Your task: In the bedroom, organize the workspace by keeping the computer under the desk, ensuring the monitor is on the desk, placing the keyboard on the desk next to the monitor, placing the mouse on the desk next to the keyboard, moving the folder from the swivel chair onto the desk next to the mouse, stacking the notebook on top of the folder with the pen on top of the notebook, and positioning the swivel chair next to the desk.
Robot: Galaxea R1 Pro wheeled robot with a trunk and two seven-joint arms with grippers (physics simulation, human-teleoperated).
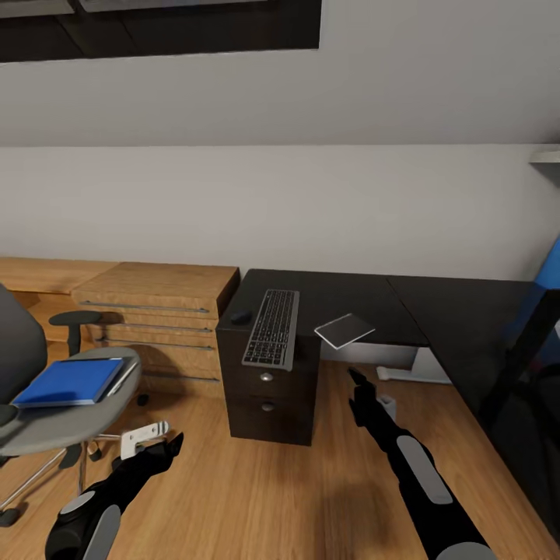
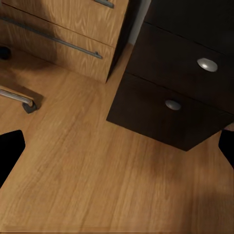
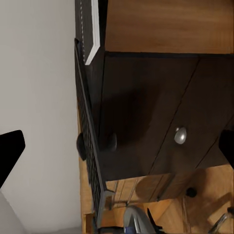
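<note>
The black-topped desk [image 1: 334, 295] carries the silver keyboard [image 1: 272, 328], a dark mouse [image 1: 240, 317] beside it, and the thin grey notebook [image 1: 344, 330] overhanging the front edge. On the grey seat of the swivel chair [image 1: 47, 432], at the left, lies the blue folder [image 1: 70, 381]. My left gripper [image 1: 171, 446] hangs open low over the floor near the chair. My right gripper [image 1: 356, 381] is open below the notebook, in front of the desk. The right wrist view shows the keyboard [image 3: 90, 146] edge-on. The monitor and computer are out of view.
The desk's black drawer unit [image 1: 268, 400] with round silver knobs [image 2: 207, 64] stands on the wooden floor [image 2: 97, 185]. Low light-wood cabinets [image 1: 155, 311] run along the wall to its left. A blue shape [image 1: 548, 272] and a dark slanted bar [image 1: 517, 358] stand at the right.
</note>
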